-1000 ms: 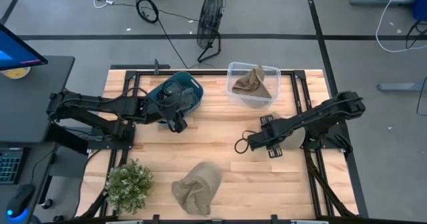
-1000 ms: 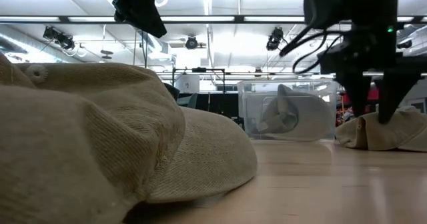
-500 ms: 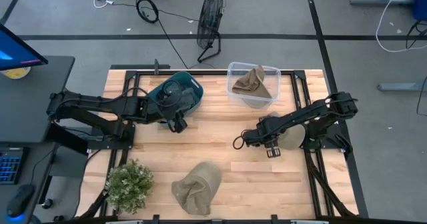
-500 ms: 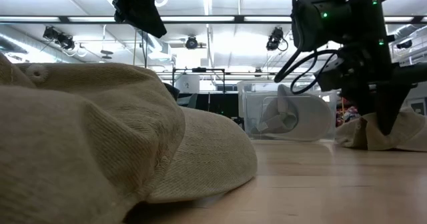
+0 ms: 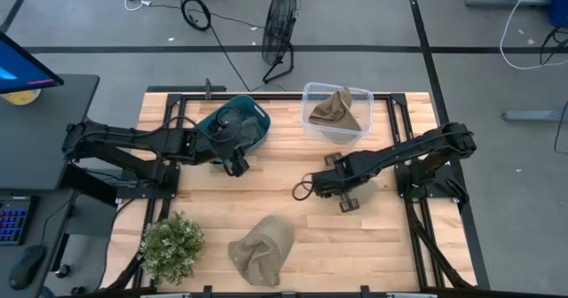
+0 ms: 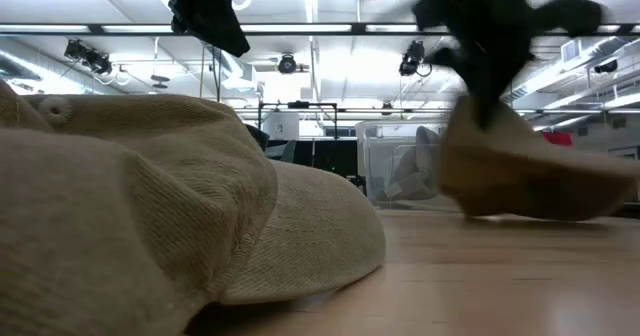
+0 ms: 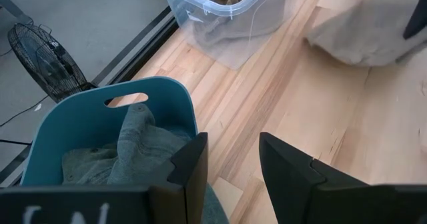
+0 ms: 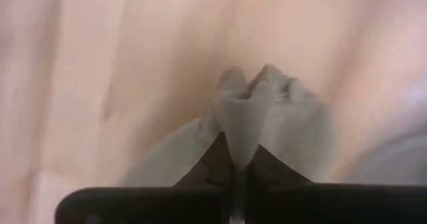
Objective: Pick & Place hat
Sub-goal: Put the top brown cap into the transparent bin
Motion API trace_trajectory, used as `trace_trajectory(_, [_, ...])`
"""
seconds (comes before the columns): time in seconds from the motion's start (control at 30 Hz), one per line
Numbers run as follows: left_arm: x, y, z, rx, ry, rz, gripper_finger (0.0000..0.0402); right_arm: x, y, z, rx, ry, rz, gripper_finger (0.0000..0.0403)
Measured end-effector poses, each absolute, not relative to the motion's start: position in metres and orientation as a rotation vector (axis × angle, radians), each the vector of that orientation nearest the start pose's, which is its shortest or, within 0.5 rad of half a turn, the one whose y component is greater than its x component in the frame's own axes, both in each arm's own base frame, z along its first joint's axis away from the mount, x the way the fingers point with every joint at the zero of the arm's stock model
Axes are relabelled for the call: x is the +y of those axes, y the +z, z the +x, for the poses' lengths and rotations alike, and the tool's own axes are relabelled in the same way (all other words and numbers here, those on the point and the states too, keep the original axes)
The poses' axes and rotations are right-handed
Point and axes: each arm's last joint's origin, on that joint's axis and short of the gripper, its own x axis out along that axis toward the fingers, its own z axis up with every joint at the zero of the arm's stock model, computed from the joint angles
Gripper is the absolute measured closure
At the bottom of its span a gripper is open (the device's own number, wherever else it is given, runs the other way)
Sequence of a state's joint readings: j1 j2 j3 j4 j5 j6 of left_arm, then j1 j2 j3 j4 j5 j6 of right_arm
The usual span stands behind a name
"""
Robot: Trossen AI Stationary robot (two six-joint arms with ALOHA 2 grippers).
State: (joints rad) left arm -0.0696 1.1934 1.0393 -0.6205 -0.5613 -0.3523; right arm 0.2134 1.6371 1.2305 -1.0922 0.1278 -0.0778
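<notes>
My right gripper [image 5: 337, 188] is over the middle right of the table, shut on a tan hat [image 6: 530, 176], which my arm hides in the high view. The hat also shows in the right wrist view [image 8: 248, 127]. A second tan hat [image 5: 262, 249] lies on its underside near the front edge and fills the near left of the low view [image 6: 150, 216]. A third tan hat [image 5: 337, 110] lies in a clear bin [image 5: 312, 92] at the back. My left gripper [image 7: 233, 164] is open and empty over a teal bin [image 5: 253, 125] at the back left. My right gripper pinches a bunched fold of the hat's cloth [image 8: 245, 117] between its two fingers, coming from above. The hat hangs below the fingers [image 6: 485, 101], spreading out downward. Its lower edge [image 6: 540, 214] is close to the table; whether it touches, I cannot tell.
The teal bin holds grey-green cloth [image 7: 133, 144]. A potted plant [image 5: 171, 245] stands at the front left corner. Bare wood [image 5: 284, 192] lies between the bins and the front hat. A fan [image 5: 280, 27] stands on the floor beyond the far edge.
My right gripper has gone toward the table's left edge, carrying the tan hat away from its place near the right edge. The hat now hangs bunched below the fingers, where before it lay spread on the table.
</notes>
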Motion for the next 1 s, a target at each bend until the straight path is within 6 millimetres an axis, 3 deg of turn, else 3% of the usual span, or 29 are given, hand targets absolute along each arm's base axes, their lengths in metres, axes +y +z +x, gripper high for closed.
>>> trace_trajectory(0.13, [-0.001, 0.306, 0.240, 0.649, 0.588, -0.087, 0.0262, 0.060, 0.278, 0.308, 1.279, 0.006, -0.520, 0.0392])
trace_trajectory(0.27, [-0.001, 0.306, 0.240, 0.649, 0.588, -0.087, 0.0262, 0.056, 0.325, 0.315, 1.159, -0.117, -0.699, 0.0394])
trace_trajectory(0.43, [-0.001, 0.306, 0.240, 0.649, 0.588, -0.087, 0.0262, 0.041, 0.362, 0.314, 1.115, -0.363, -0.913, 0.0394])
trace_trajectory(0.57, [-0.001, 0.306, 0.240, 0.649, 0.588, -0.087, 0.0262, 0.018, 0.367, 0.314, 1.169, -0.418, -0.983, 0.0395])
trace_trajectory(0.7, [-0.001, 0.306, 0.240, 0.649, 0.588, -0.087, 0.0262, -0.018, 0.362, 0.314, 1.267, -0.461, -0.965, 0.0395])
trace_trajectory(0.83, [-0.001, 0.306, 0.240, 0.650, 0.589, -0.086, 0.0262, -0.055, 0.353, 0.311, 1.349, -0.381, -0.889, 0.0396])
trace_trajectory(1.0, [-0.001, 0.306, 0.240, 0.654, 0.589, -0.085, 0.0262, -0.087, 0.349, 0.311, 1.304, -0.231, -0.756, 0.0396])
